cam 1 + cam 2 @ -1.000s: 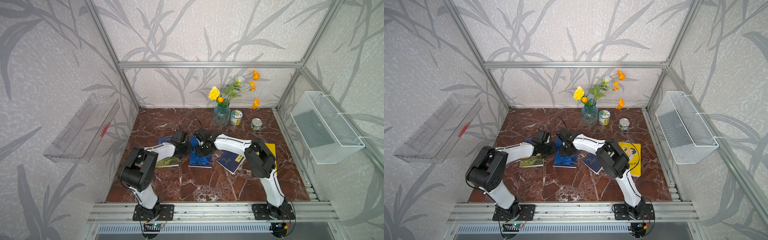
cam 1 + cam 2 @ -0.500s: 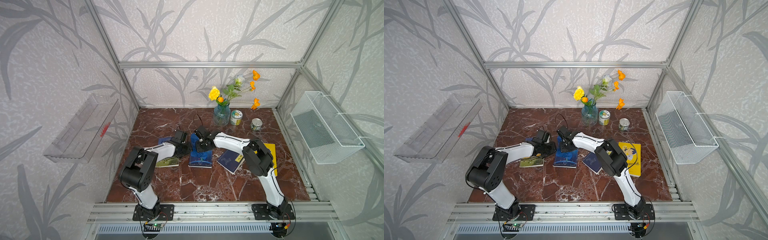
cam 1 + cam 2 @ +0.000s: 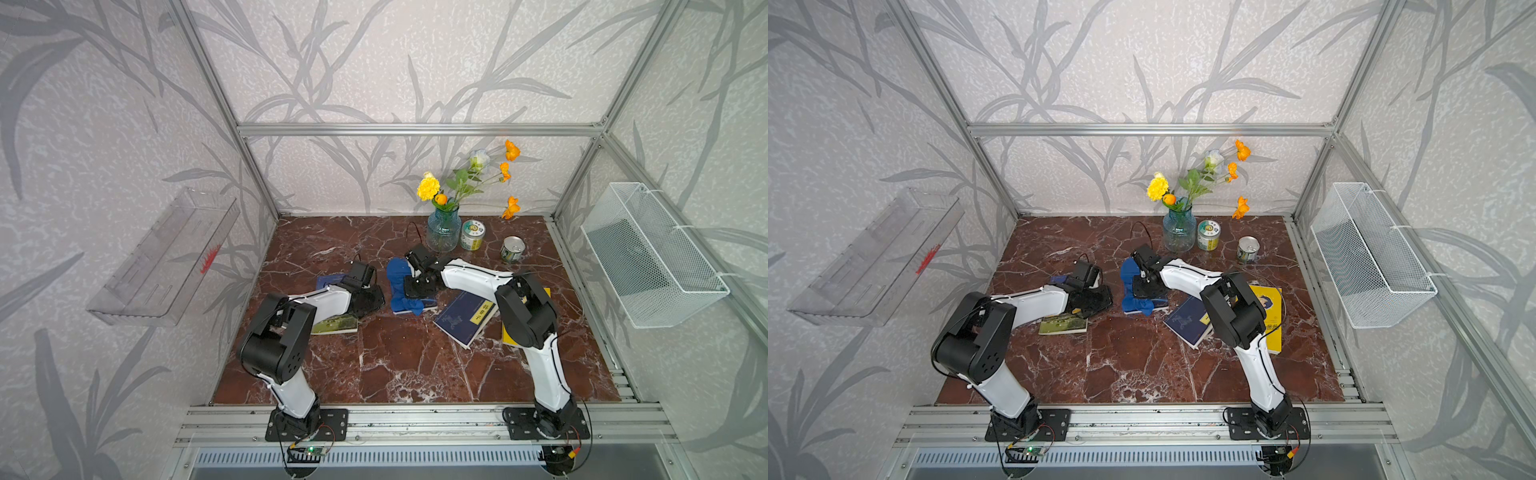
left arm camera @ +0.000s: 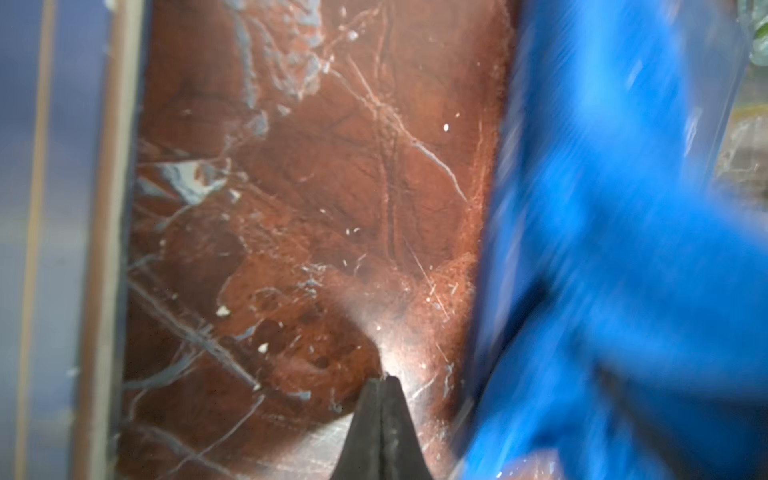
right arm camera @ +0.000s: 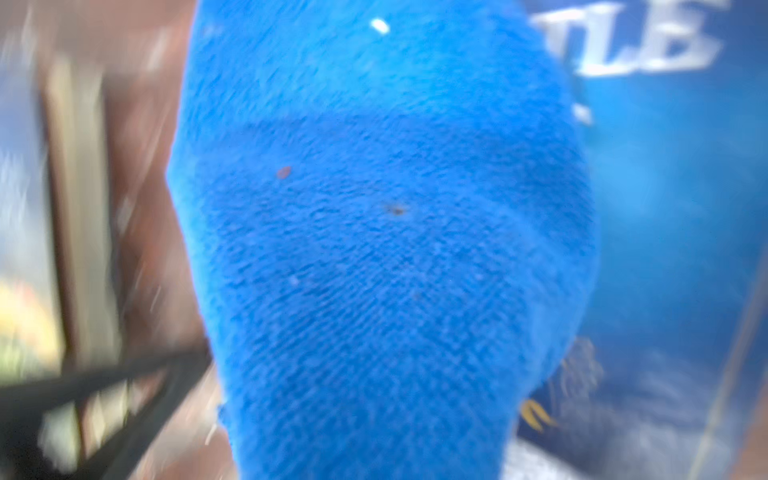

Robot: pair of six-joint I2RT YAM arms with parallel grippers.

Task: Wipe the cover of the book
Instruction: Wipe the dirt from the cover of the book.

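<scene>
Red-brown marble tabletop [image 3: 395, 365]; grey leaf-patterned walls [image 3: 374, 62]. Blue book [image 5: 673, 216], white lettering, lies flat at centre, mostly under blue cloth [image 3: 399, 282]. Right gripper [image 3: 419, 284] pinches cloth on it. Left gripper [image 4: 382, 386], just left, pressed together, empty.

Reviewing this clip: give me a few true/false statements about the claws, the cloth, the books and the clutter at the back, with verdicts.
1. The right claw is shut on the blue cloth, which lies on the blue book. True.
2. The left claw is open. False: its tips are pressed together over the red marble tabletop.
3. The glass vase of flowers lies tipped over. False: it stands upright at the back.
4. The yellow book is partly hidden by the right arm. True.
5. Both round metal tins sit in the white wire basket. False: they stand on the tabletop near the vase.
</scene>
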